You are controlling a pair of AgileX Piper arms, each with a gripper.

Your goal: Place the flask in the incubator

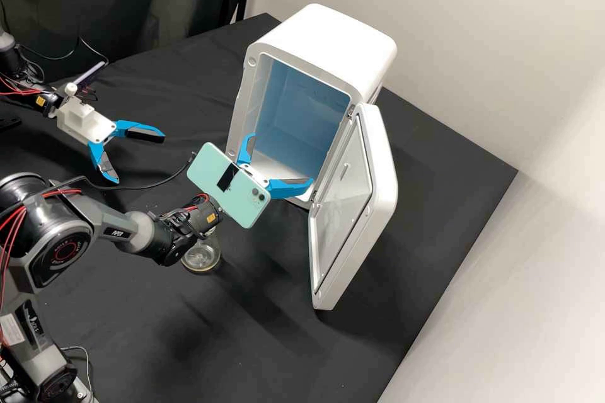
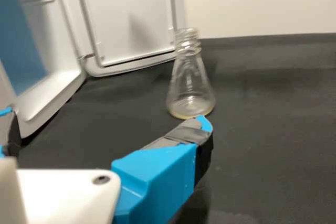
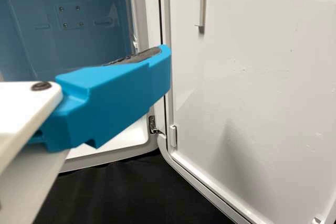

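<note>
The flask [image 1: 201,257] stands upright on the desk [image 1: 189,340] near its middle, below the right arm's wrist and behind the right end effector [image 1: 282,159]. That end effector hangs spread and empty at the lower lip of the incubator [image 1: 328,38] opening. The left end effector [image 1: 137,157], also spread and empty, hovers toward the desk's left edge, well apart from the flask. The incubator sits by the far right edge, and its door [image 1: 359,201] stands open toward the near right. A stretch of black desk lies between the flask and the door, and more runs to the near edge.
</note>
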